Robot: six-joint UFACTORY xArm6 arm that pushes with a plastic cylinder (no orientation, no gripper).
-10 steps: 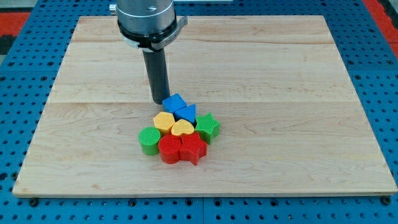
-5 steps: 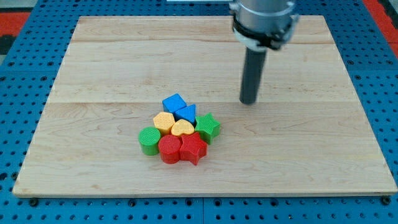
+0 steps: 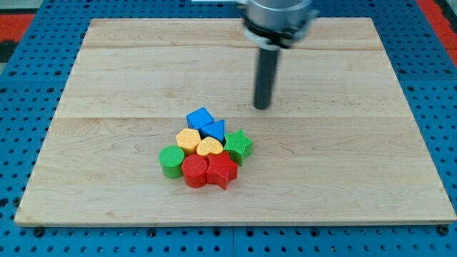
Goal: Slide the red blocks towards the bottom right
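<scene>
Two red blocks sit at the bottom of a tight cluster below the board's middle: a red cylinder (image 3: 193, 172) and a red star-like block (image 3: 222, 170), touching each other. Above them lie a yellow hexagon (image 3: 188, 139) and a yellow heart (image 3: 210, 147). A blue cube (image 3: 200, 118) and a blue triangle (image 3: 214, 130) top the cluster. A green cylinder (image 3: 171, 160) is at its left, a green star (image 3: 239, 145) at its right. My tip (image 3: 262, 107) stands up and to the right of the cluster, apart from every block.
The wooden board (image 3: 86, 107) lies on a blue pegboard (image 3: 21, 107). The arm's metal collar (image 3: 277, 16) hangs over the board's top edge.
My tip swung from beside the blue cube far to the right, then came back a little left and up. No block has moved.
</scene>
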